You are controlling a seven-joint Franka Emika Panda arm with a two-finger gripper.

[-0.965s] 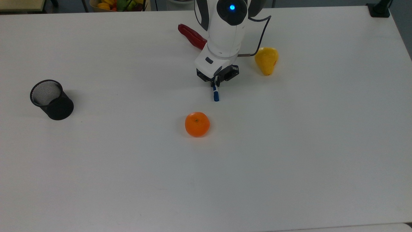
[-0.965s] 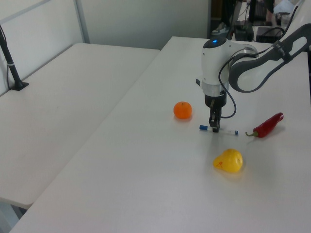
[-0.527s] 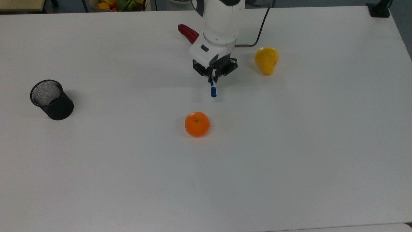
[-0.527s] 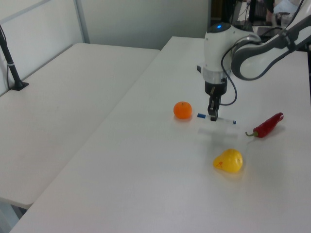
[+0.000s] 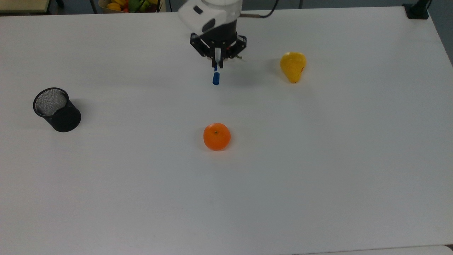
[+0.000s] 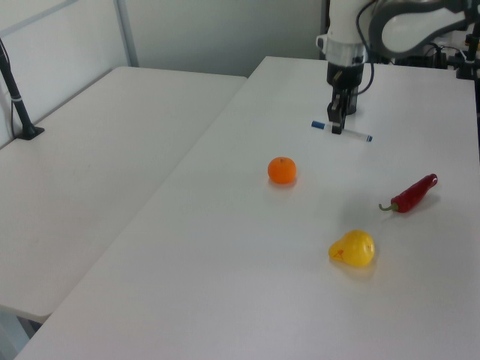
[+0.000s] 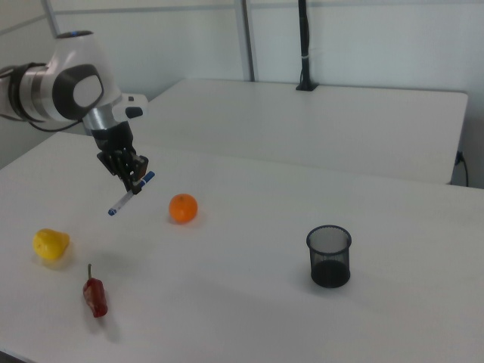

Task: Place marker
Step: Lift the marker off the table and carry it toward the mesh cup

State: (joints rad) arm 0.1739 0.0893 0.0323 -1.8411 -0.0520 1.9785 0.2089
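nearest in the right view: red chilli (image 7: 94, 296) and yellow pear (image 7: 51, 244) low on the white table (image 5: 318, 170), then the black mesh cup (image 7: 329, 256), upright and well apart from everything else. orange (image 7: 182, 208) sits mid-table.

beyond it, the gripper (image 7: 133, 177) hangs above the table with the marker (image 7: 130, 193) pinched near mid-barrel. fingers closed tight on it, marker roughly level, tilted a little in the right view, clear of the surface.

we judge the marker light and stiff; smooth round barrel, so likely to roll or pivot in a two-finger pinch. mid-barrel hold looks the sound place, keeps it balanced. if the cup is the goal (a guess), it would need tipping end-down first.

hard to make out: in the top view the gripper (image 5: 217, 63) covers most of the marker (image 5: 215, 76), just the blue end pokes out. print on the barrel unreadable. in the left view the marker (image 6: 343, 132) crosses behind the fingers, so contact itself is hidden. the arm's upper part is cut off at the top view's upper edge. cup's inside is dark in the right view.
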